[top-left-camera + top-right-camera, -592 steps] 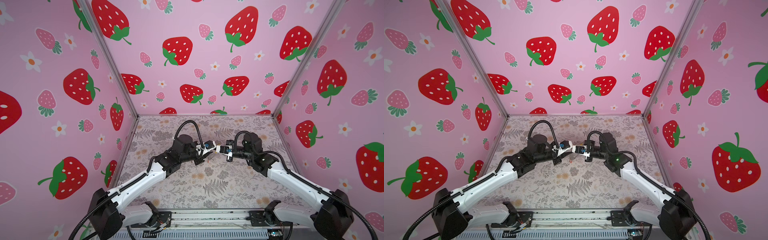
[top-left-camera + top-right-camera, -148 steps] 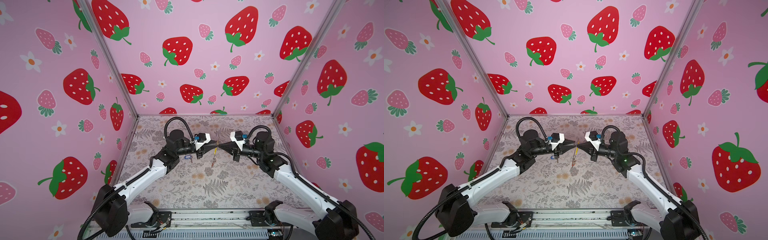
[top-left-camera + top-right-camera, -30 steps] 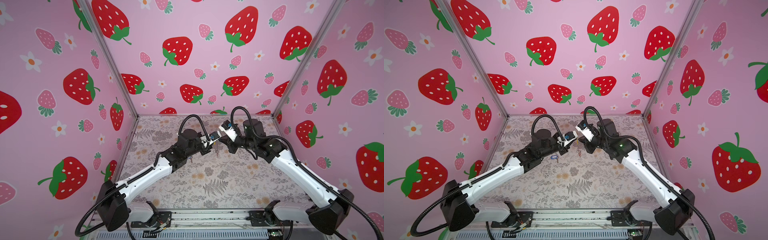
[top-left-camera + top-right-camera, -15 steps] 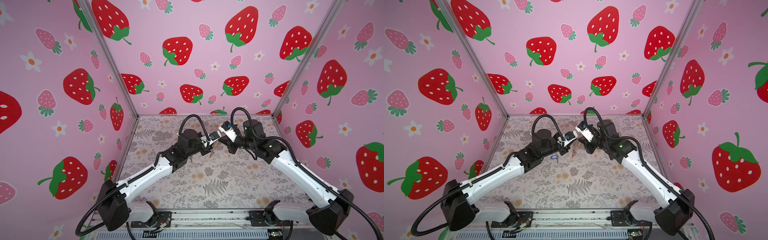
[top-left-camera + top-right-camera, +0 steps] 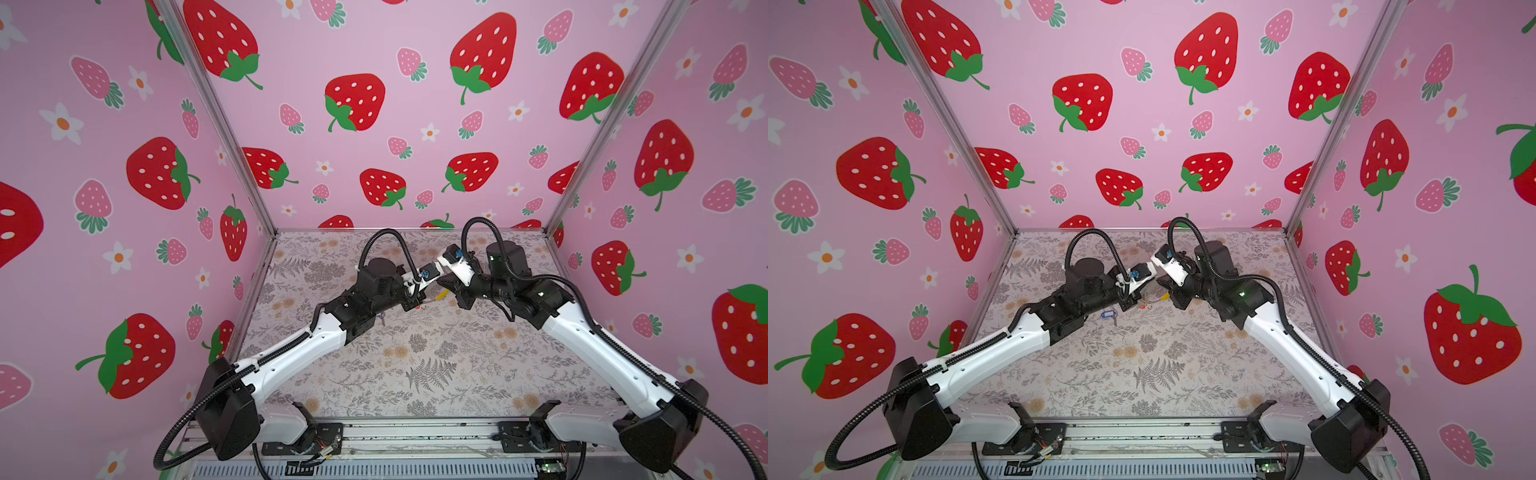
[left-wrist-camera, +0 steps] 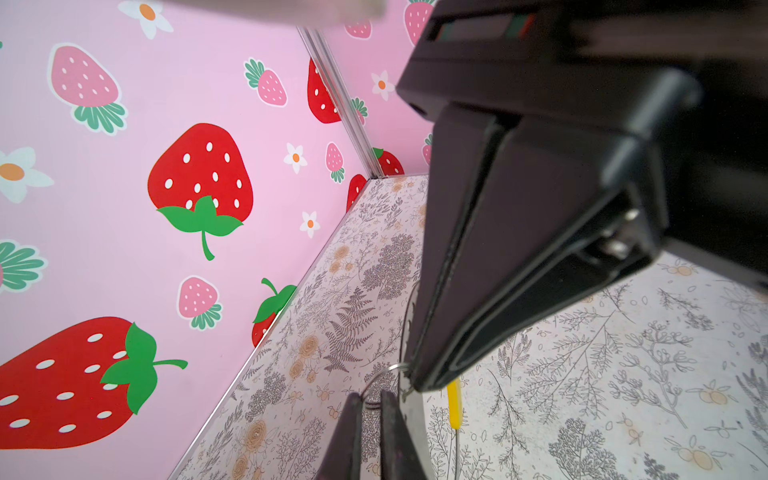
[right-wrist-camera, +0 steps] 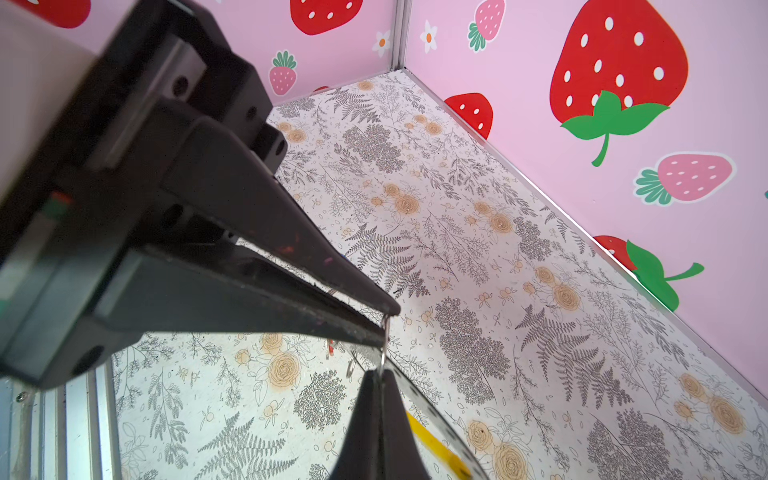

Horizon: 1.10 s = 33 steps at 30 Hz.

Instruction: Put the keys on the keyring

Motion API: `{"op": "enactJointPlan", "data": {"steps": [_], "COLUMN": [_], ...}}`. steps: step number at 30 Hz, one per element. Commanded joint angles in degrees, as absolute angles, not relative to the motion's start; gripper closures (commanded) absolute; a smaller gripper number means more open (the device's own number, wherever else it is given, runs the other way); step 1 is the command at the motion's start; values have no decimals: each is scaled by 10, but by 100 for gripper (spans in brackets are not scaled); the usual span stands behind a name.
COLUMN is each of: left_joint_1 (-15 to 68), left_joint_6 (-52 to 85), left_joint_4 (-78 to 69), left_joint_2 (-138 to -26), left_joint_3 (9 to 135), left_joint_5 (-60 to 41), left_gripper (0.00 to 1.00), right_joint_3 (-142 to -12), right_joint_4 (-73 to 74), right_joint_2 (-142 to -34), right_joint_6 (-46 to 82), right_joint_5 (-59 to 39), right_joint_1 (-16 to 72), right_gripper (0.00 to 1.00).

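Keyring (image 7: 436, 446), thin grey hoop, partly yellow

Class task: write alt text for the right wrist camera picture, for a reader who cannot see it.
Two black grippers meet tip to tip above a floral table: the left gripper pinches a small metal ring, and the right gripper is shut on the keyring, whose yellow section shows. Pink strawberry-print walls stand behind.

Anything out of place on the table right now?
Nothing damaged. Only the dark key with the blue plastic tag lies loose on the floral-print table, apart from the thin grey keyring with a yellow section in the right gripper.
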<state>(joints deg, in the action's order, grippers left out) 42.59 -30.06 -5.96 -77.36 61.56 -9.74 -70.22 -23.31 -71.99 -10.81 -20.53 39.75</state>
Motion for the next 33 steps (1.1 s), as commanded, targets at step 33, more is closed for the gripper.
{"op": "enactJointPlan", "data": {"steps": [33], "left_joint_1": [420], "left_joint_6": [-294], "left_joint_4": [-80], "left_joint_2": [-764], "left_joint_3": [627], "left_joint_5": [-122], "left_gripper": [78], "right_joint_3": [-687], "right_joint_4": [-211], "right_joint_2": [-699], "right_joint_6": [-140], "right_joint_5": [-223], "right_joint_1": [404], "right_gripper": [100]}}
